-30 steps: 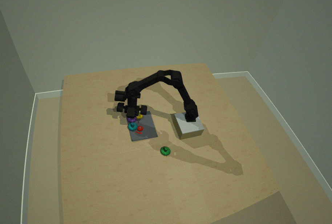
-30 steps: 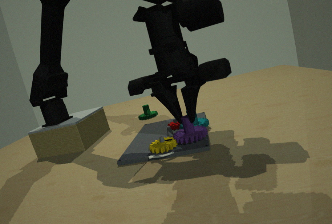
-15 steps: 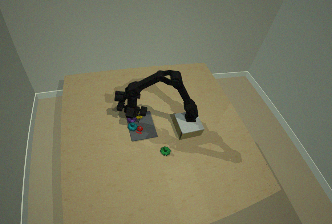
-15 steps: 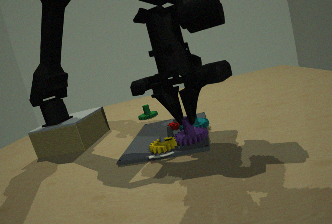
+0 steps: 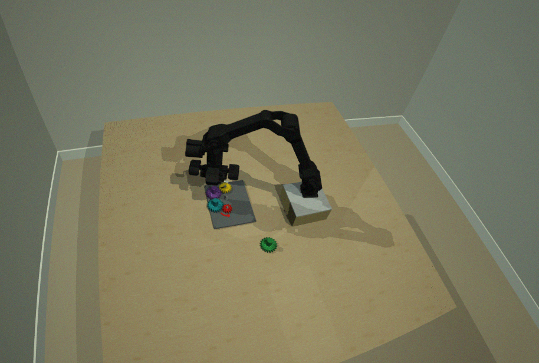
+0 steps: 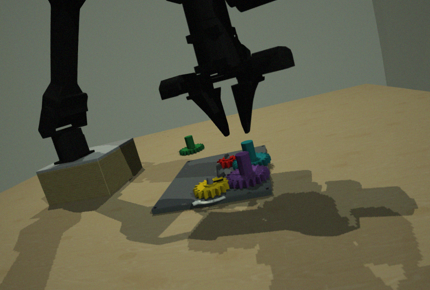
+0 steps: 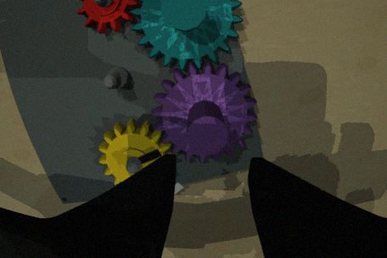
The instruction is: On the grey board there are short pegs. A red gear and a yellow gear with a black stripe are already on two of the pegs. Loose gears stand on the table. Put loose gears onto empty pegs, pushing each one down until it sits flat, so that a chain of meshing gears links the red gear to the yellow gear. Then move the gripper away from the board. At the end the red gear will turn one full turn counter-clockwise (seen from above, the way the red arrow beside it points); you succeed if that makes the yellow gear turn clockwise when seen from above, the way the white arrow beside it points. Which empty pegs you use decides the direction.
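Note:
My gripper (image 6: 236, 134) (image 7: 213, 167) is open and empty, a little above the purple gear's handle. The purple gear (image 5: 213, 192) (image 6: 258, 174) (image 7: 178, 101) sits on the grey board (image 5: 239, 215) (image 6: 180, 182) (image 7: 42, 108), its teeth against the teal gear (image 5: 214, 205) (image 6: 262, 159) (image 7: 157, 31) and the yellow gear (image 5: 225, 188) (image 6: 203, 190) (image 7: 119, 148). The teal gear's teeth meet the red gear (image 5: 227, 209) (image 6: 225, 162) (image 7: 93, 12). One bare peg (image 7: 112, 80) stands between the red and yellow gears. The green gear (image 5: 268, 244) (image 6: 191, 149) stands on the table.
The arm's base block (image 5: 311, 211) (image 6: 76, 184) stands beside the board. The red arrow (image 5: 224, 214) lies beside the red gear. The white arrow (image 6: 209, 201) lies beside the yellow gear. The wooden table (image 5: 196, 284) (image 6: 330, 133) surrounds the board.

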### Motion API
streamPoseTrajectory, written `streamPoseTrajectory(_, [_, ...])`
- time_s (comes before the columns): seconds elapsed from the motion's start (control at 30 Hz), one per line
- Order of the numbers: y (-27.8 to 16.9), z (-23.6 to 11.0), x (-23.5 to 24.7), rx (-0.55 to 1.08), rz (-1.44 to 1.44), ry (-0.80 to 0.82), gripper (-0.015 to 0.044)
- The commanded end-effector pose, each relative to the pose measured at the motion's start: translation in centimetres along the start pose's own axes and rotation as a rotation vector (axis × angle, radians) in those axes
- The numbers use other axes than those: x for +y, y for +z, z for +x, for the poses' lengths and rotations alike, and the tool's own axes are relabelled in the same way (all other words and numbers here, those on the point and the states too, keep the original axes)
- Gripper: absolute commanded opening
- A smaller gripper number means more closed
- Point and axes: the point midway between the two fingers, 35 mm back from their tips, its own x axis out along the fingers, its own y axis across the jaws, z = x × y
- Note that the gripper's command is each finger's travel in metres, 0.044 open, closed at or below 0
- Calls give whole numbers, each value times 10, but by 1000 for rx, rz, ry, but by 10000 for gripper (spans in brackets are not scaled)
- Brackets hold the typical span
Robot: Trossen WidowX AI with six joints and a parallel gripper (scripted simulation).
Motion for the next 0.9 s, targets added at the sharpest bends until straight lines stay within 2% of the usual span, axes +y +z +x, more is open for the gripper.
streamPoseTrajectory(0.0, [0,-3,0,0,1,0,166])
streamPoseTrajectory(0.13, [0,-48,3,0,0,0,271])
streamPoseTrajectory(0.33, [0,-51,4,0,0,0,429])
streamPoseTrajectory(0.37, [0,-51,4,0,0,0,440])
streamPoseTrajectory(0.87, [0,-51,4,0,0,0,440])
